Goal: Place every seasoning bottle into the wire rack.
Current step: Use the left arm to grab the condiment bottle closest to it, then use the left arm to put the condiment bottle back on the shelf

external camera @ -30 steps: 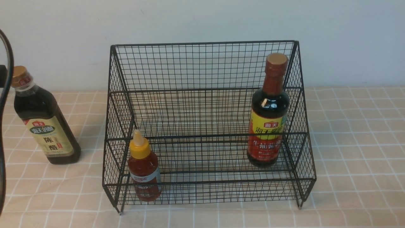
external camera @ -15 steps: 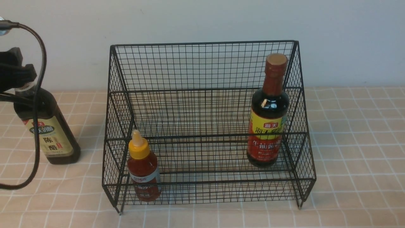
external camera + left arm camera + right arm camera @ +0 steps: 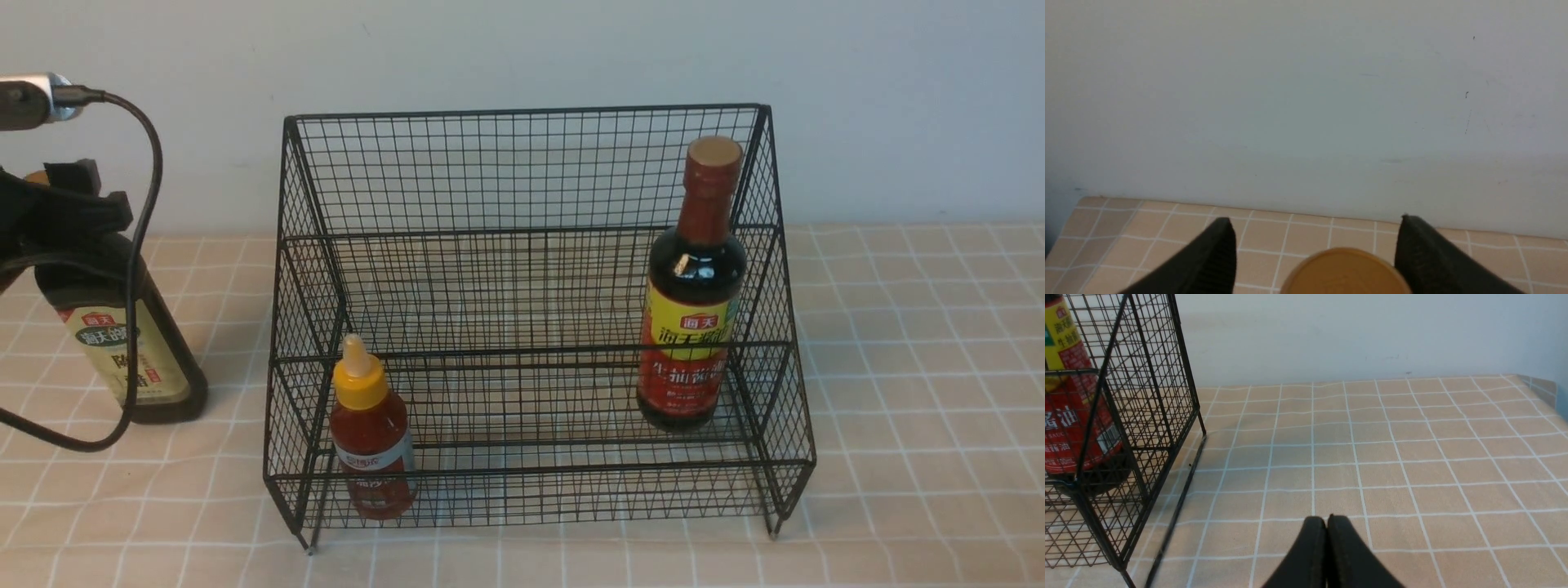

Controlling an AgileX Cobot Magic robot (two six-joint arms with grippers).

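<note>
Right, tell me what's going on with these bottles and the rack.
The left gripper, open, straddles the gold cap of the tall dark bottle, standing on the table outside the wire rack. The small red sauce bottle and the red-necked bottle already stand inside the rack. The right gripper is shut and empty beside the rack.

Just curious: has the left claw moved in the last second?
Yes. The left gripper came in rightward, toward the wire rack, now straddling the gold-capped bottle.

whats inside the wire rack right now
Two bottles: the red sauce bottle on the lowest tier at left, the red-neck bottle one tier up at right. The rack's mesh hides nothing else.
</note>
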